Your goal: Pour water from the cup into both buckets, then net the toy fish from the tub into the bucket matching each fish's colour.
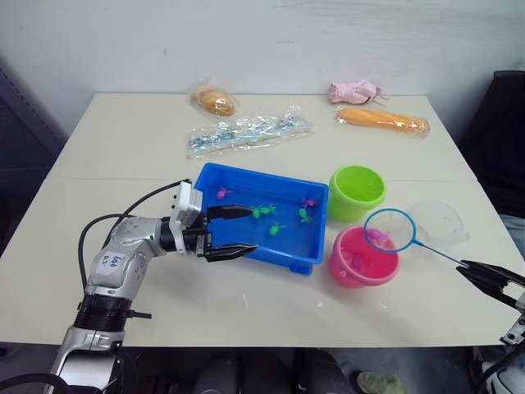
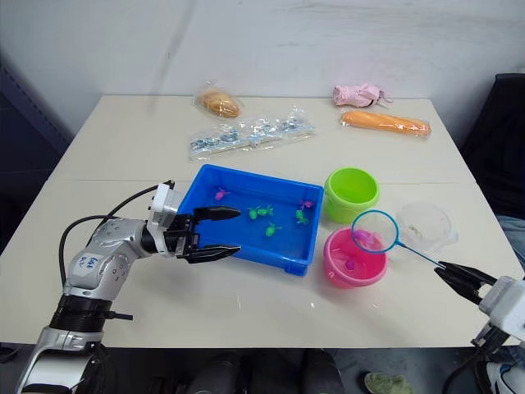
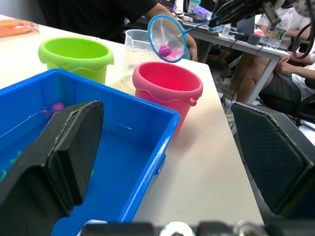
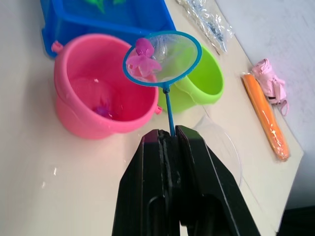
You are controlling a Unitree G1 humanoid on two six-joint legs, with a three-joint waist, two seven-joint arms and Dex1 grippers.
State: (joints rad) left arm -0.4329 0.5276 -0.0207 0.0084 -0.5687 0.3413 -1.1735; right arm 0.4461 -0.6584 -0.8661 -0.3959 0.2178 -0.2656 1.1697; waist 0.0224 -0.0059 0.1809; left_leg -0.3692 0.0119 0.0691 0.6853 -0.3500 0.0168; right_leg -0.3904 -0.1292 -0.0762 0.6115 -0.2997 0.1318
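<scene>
Though partly legible, arm sticker: "64t".

The left arm reaches forward low over the tabletop, its gripper spread wide, fingers pointing right. The right gripper is clamped on the net's handle, fingers pointing left.

The tub is bright blue, with green toy fish and pink toy fish scattered in it. One bucket is lime green, the other hot pink — a pink fish sits in the net, whose hoop and handle are blue and whose mesh is pale. The cup is clear. The table is cream. Both grippers — left gripper, right gripper — have black fingers. At the far edge lie an orange packet and a pale pink folded umbrella.
</scene>
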